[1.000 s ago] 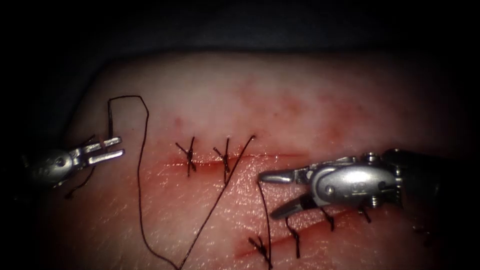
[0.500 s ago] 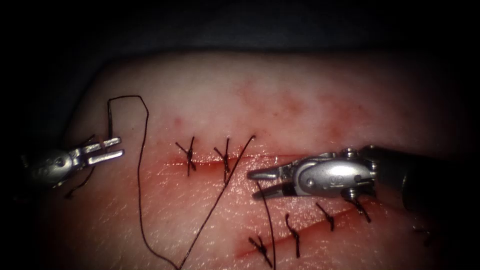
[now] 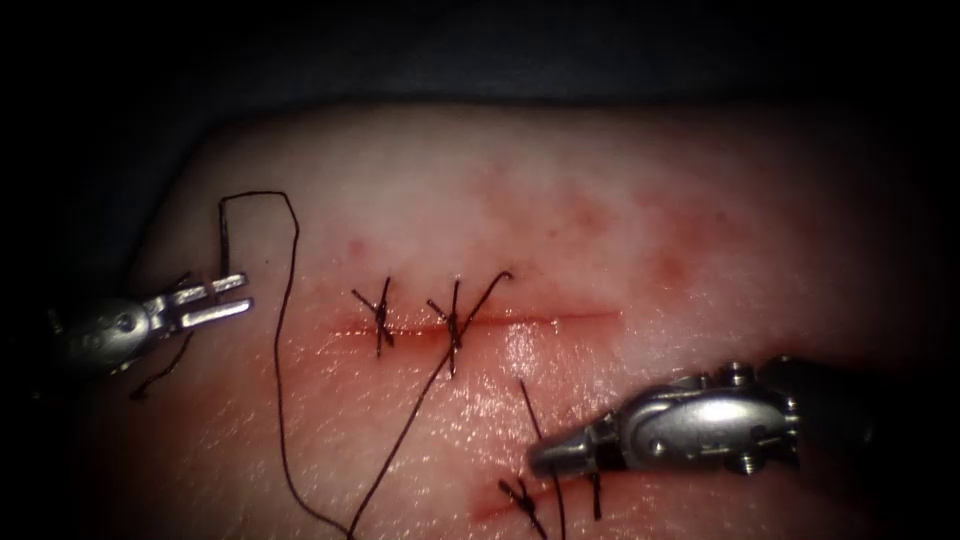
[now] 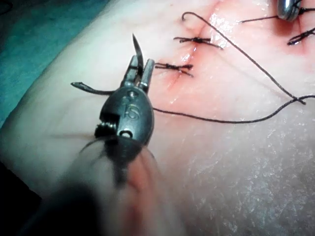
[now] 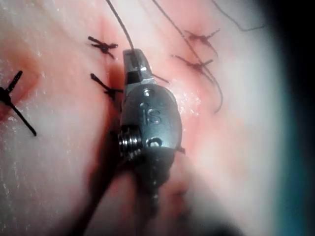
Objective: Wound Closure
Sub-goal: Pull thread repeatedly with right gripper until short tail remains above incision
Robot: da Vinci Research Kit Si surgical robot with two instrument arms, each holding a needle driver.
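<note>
Teal drape (image 4: pixel 34 29) beneath, dark surround.

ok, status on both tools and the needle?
Left tool shut on needle near mid-curve, clear of tissue. Right tool shut on thread, below the cut.

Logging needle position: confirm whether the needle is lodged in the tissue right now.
No. In the left wrist view the curved needle sits clamped in the left hand, both ends free above the tissue.
</note>
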